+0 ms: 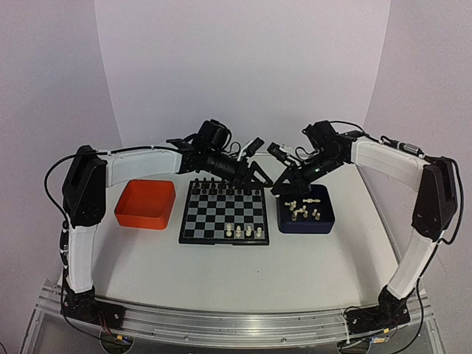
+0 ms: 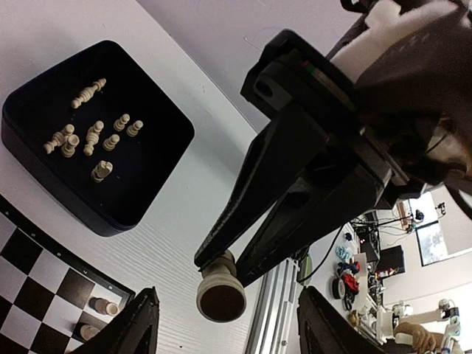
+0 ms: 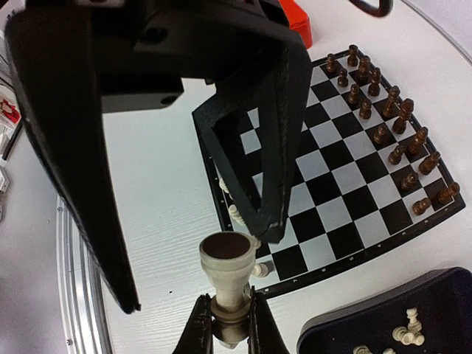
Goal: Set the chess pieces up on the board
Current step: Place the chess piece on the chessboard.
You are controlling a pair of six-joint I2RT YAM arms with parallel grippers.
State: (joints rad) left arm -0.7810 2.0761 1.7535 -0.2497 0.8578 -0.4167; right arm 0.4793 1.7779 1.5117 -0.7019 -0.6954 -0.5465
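Chess piece [image 3: 226, 269]: cream, lathe-turned shape, dark round underside facing both wrist cameras. Aloft over the surface [image 1: 221, 287] near the far right corner of the board [image 1: 214, 214], resting on nothing. Judged very light, rigid, smooth-skinned and rounded, so prone to swivel or squirt out of a narrow pinch. Unlikely to break, likely to roll if dropped. Best purchase judged at the thick collar just behind the base, pads square across it, with the slimmer upper body already occupied. Right end effector [image 3: 227, 313] pressed together on that upper body, base end left free. Left end effector [image 2: 228, 304] spread, one finger on either side of the base end. In the right wrist view, one fingertip [image 3: 273, 217] just beside the base rim, the other well apart; no contact confirmed. Reads as a hand-over for re-gripping, probably to bring the base downward for placing. Further out: a few cream chess pieces [image 1: 243, 231] standing on the near rows of the board, dark chessmen [image 1: 221, 186] along the far rows. Dark blue tray [image 1: 306, 229] just right of the board, holding the remaining loose cream men [image 1: 302, 210], several lying on their sides. Orange tray [image 1: 145, 204] left of the board. Most of the cream side not yet placed.
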